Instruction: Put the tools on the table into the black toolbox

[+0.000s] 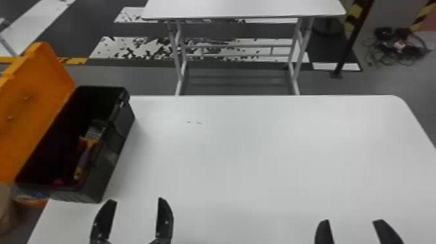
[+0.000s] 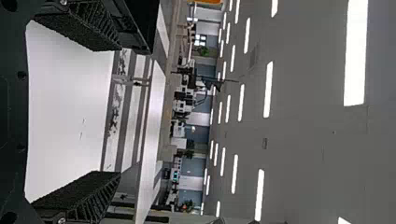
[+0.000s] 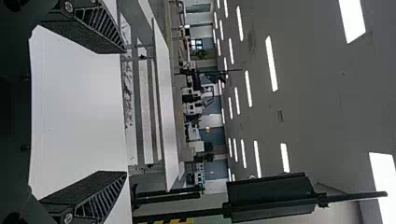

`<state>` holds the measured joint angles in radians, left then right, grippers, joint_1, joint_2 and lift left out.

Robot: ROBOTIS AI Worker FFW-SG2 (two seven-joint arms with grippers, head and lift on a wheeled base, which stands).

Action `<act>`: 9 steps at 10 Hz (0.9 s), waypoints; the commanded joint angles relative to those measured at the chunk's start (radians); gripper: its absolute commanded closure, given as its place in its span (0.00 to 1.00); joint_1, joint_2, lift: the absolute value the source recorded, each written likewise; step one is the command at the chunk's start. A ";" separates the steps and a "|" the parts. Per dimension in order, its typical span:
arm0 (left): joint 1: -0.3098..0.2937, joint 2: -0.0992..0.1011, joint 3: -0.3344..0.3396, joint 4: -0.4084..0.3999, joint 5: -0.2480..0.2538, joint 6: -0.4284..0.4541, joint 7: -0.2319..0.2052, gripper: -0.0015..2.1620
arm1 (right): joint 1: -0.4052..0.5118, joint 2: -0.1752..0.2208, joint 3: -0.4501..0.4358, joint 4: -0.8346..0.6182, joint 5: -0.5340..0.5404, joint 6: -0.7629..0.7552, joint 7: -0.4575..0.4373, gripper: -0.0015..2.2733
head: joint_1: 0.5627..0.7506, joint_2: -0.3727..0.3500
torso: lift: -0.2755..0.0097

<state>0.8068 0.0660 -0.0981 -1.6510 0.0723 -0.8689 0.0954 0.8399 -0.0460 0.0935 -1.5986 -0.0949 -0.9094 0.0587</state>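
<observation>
At the head view's left, the black toolbox (image 1: 113, 155) stands on the white table (image 1: 259, 146) with its orange lid (image 1: 32, 107) swung back. Inside it lie several tools, among them one with a yellow-tipped handle (image 1: 79, 168). My left gripper (image 1: 138, 202) is over the near edge of the table, just right of the toolbox's near corner, open and holding nothing. Farther right, my right gripper (image 1: 352, 224) is open too, with bare table between its fingers. The left wrist view has the left gripper (image 2: 119, 112) spread wide; in the right wrist view the right gripper (image 3: 125, 112) is likewise parted.
A second white table (image 1: 243, 8) stands beyond the work table. A striped post (image 1: 352, 35) and a heap of cables (image 1: 400, 45) are on the floor at the back right. Two small dark marks are on the work table's surface.
</observation>
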 commanded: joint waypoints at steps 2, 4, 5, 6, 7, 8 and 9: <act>0.006 0.003 0.000 -0.006 0.000 0.000 0.000 0.02 | 0.001 0.000 0.002 0.000 0.001 -0.002 0.001 0.04 | 0.70 0.60 | 0.70; 0.011 0.006 0.000 -0.007 0.000 0.000 0.001 0.02 | 0.001 0.000 0.002 0.002 0.001 -0.002 0.001 0.04 | 0.70 0.61 | 0.70; 0.011 0.006 0.000 -0.006 0.000 0.000 0.001 0.02 | 0.001 0.000 0.002 0.002 0.001 -0.002 0.001 0.04 | 0.70 0.61 | 0.70; 0.011 0.006 0.000 -0.006 0.000 0.000 0.000 0.02 | 0.001 -0.002 0.002 0.003 0.001 -0.002 0.001 0.04 | 0.70 0.61 | 0.70; 0.009 0.006 0.000 -0.006 -0.002 0.003 0.000 0.02 | 0.001 0.000 0.002 0.005 0.001 -0.002 0.001 0.04 | 0.70 0.61 | 0.70; 0.008 0.006 0.000 -0.006 -0.002 0.003 0.000 0.02 | 0.001 -0.002 0.003 0.003 0.001 0.001 0.001 0.04 | 0.70 0.61 | 0.70; 0.006 0.006 -0.002 -0.006 -0.005 0.006 0.000 0.02 | -0.002 -0.002 0.002 0.006 0.001 0.001 0.000 0.04 | 0.70 0.60 | 0.70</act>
<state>0.8135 0.0723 -0.0990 -1.6568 0.0685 -0.8630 0.0951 0.8397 -0.0464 0.0952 -1.5934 -0.0936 -0.9094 0.0597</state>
